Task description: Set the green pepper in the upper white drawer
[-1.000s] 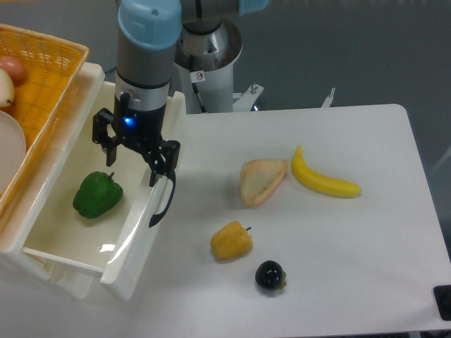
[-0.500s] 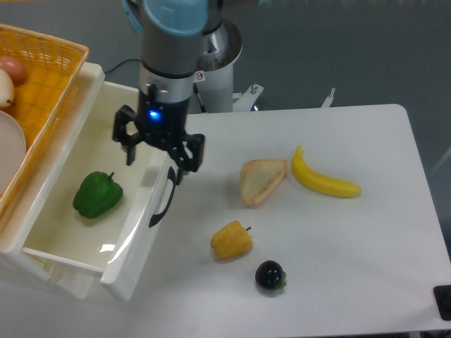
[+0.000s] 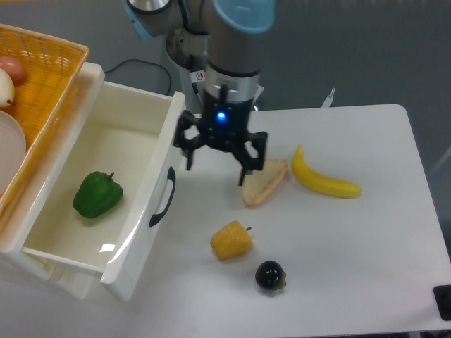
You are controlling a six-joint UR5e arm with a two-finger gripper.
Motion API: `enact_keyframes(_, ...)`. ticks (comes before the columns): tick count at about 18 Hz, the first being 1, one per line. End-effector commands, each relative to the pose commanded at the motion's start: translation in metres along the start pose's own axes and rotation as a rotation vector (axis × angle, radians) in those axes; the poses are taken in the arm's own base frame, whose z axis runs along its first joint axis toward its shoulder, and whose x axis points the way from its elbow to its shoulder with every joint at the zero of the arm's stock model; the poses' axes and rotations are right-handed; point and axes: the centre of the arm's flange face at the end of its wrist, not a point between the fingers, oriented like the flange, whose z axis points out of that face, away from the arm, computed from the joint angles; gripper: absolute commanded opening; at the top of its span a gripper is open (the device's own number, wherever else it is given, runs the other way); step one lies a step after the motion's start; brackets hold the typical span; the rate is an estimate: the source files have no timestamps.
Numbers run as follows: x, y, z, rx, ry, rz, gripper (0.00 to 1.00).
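Note:
The green pepper lies inside the upper white drawer, about midway between its left and right walls, stem up. The drawer stands pulled open, its black handle facing the table. My gripper hangs open and empty above the table, to the right of the drawer front and just left of the bread slice. Its two black fingers are spread wide, well apart from the pepper.
A bread slice, a banana, a yellow pepper and a small dark round fruit lie on the white table. An orange wicker basket with produce sits above the drawer at the left.
The arm has swung to the right, from over the drawer to over the table near the bread. The green pepper stayed put in the drawer.

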Motion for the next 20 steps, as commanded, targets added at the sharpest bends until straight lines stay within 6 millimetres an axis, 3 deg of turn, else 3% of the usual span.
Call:
enact_keyframes(3, -0.033, 0.018, 0.005, -0.013, -0.009, -0.04, 1.0)
enact_keyframes(5, -0.049, 0.024, 0.019, -0.029, 0.001, -0.057, 1.0)
enact_keyframes(11, -0.105, 0.051, 0.079, -0.267, -0.093, 0.193, 1.0)
enact_keyframes(15, -0.141, 0.076, 0.087, -0.287, -0.078, 0.25, 1.0)
enact_keyframes(20, -0.171, 0.103, 0.105, -0.325, -0.005, 0.47, 1.0)
